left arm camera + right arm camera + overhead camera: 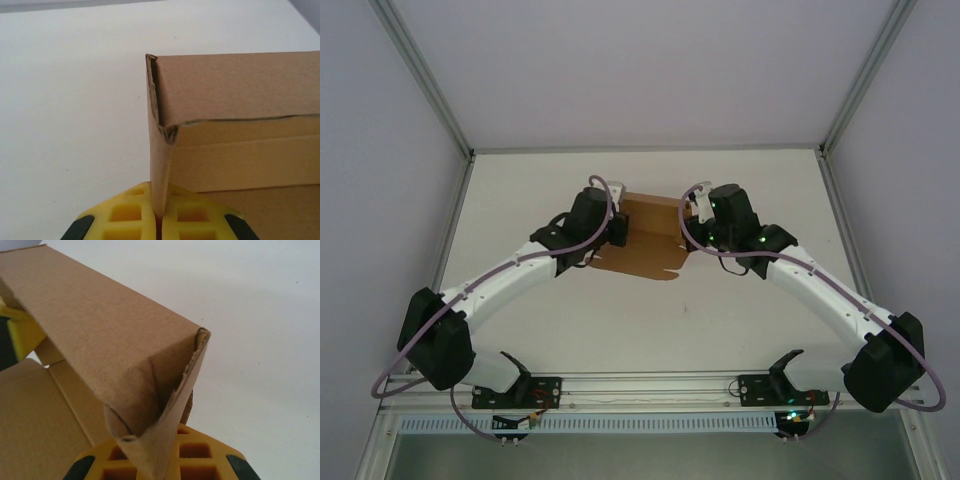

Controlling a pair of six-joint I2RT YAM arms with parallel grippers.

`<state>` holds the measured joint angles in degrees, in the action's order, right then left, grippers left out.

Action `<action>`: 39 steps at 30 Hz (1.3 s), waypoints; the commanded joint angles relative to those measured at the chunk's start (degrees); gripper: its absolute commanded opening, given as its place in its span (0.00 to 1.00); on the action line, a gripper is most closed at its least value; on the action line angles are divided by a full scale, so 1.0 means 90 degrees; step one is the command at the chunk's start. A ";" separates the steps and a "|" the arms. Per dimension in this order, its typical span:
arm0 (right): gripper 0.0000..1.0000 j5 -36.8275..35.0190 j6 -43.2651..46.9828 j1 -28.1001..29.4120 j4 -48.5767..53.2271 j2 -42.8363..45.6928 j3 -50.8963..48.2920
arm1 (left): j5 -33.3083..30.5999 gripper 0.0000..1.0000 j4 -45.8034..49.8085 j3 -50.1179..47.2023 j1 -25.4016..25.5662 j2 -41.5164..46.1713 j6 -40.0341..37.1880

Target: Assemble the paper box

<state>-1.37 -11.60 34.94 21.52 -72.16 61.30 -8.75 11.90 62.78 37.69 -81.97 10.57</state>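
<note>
Left gripper [160, 220]: we see its yellow pads [125, 216] nearly together, pinching the box's left end wall edge-on, with the wall upright between them.
Paper box [650, 238]: it is up above the far middle of the table [620, 330], held between the two claws with its base flat.
Long axis: it runs left to right, from one claw straight across to the other.
Long panel: raised, leaning over the base and meeting both end walls at their corners.
Right gripper [159, 457]: closed on the right end wall, whose cardboard hides the gap between its pads.
Nearer arm: neither, since each holds its own end.
Coming move: we judge both ends must move together along that axis, or the corners will skew.
</note>
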 commanded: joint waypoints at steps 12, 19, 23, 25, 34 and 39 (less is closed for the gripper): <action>0.00 -0.3302 -0.1157 0.0596 0.0161 -0.0952 0.0762 | -0.4444 0.00 0.1974 0.1568 0.0967 -0.1409 0.1786; 0.00 -0.5379 -0.2270 0.0541 0.1035 -0.1764 0.1281 | -0.4591 0.00 0.2145 0.1499 0.1161 -0.0968 0.2123; 0.00 -0.5933 -0.2958 0.0507 0.1615 -0.2268 0.1710 | -0.4839 0.00 0.2357 0.1577 0.1287 -0.0912 0.2258; 0.00 -0.6200 -0.3282 0.0486 0.1807 -0.2387 0.1828 | -0.4925 0.00 0.2461 0.1627 0.1310 -0.0916 0.2359; 0.00 -0.5569 -0.2797 0.0460 0.0537 -0.2055 0.1407 | -0.4745 0.00 0.2512 0.1795 0.1273 -0.1174 0.2375; 0.00 -0.3871 -0.1913 0.0460 -0.1431 -0.1228 0.0260 | -0.3637 0.09 0.1851 0.1515 0.1121 -0.1002 0.2038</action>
<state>-38.30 -33.30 41.43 18.17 -87.02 67.48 -41.87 26.87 77.45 49.78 -92.92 29.69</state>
